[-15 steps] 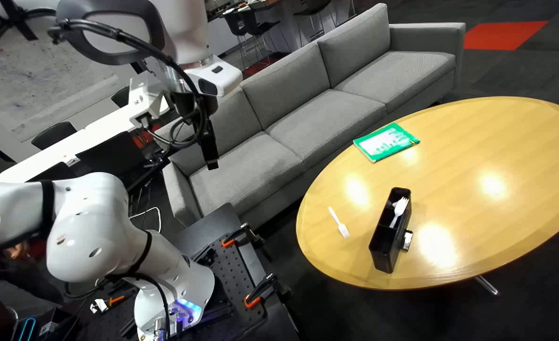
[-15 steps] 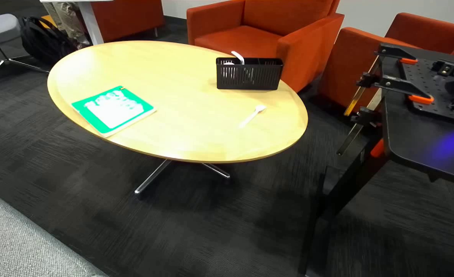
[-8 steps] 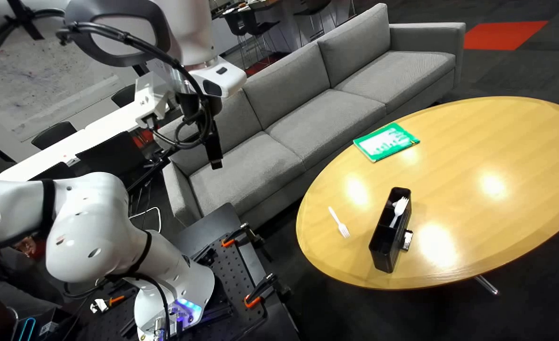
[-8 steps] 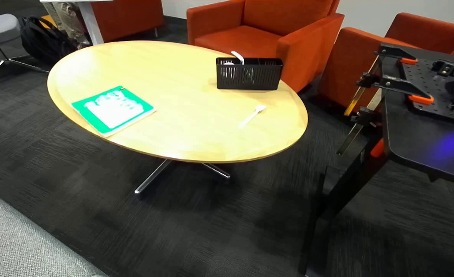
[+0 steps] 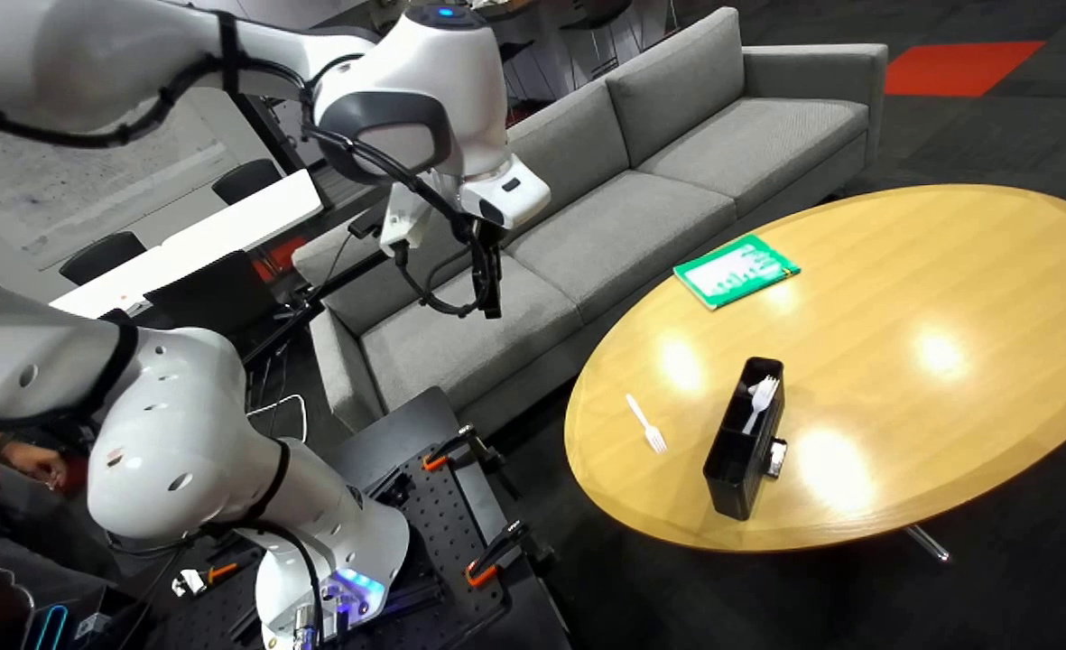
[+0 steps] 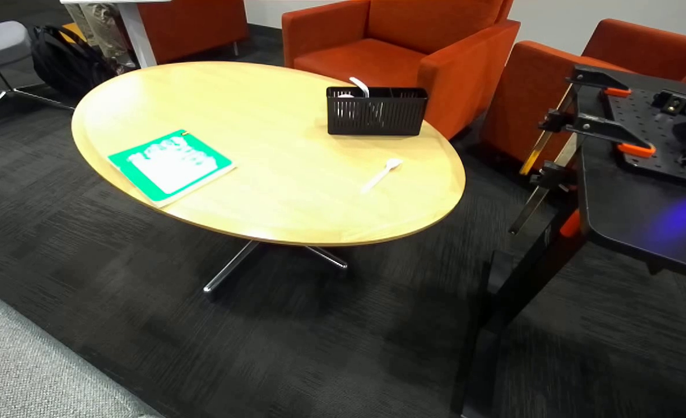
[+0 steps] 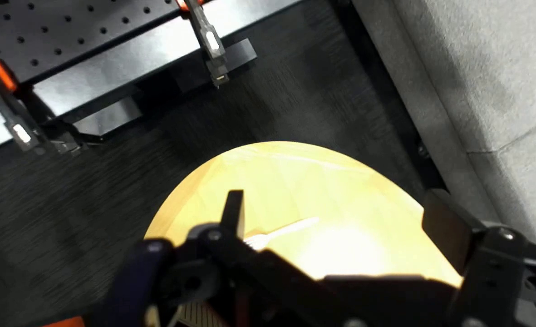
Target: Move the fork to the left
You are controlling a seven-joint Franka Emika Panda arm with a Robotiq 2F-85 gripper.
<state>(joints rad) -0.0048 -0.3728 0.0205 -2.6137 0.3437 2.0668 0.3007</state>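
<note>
Claw (image 7: 335, 213): while its fingers (image 7: 447, 227) stand wide apart, it holds nothing.
Loose fork (image 5: 648, 426): well below the claw on the tabletop (image 5: 948, 289), long axis nearly along the closing line (a wrist turn seems wanted).
Black caddy (image 5: 729, 492): near that fork, not touching.

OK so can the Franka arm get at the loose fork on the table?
Probably yes: the gripper is open, and the loose fork lies on the table apart from the black basket, with nothing on it.
</note>
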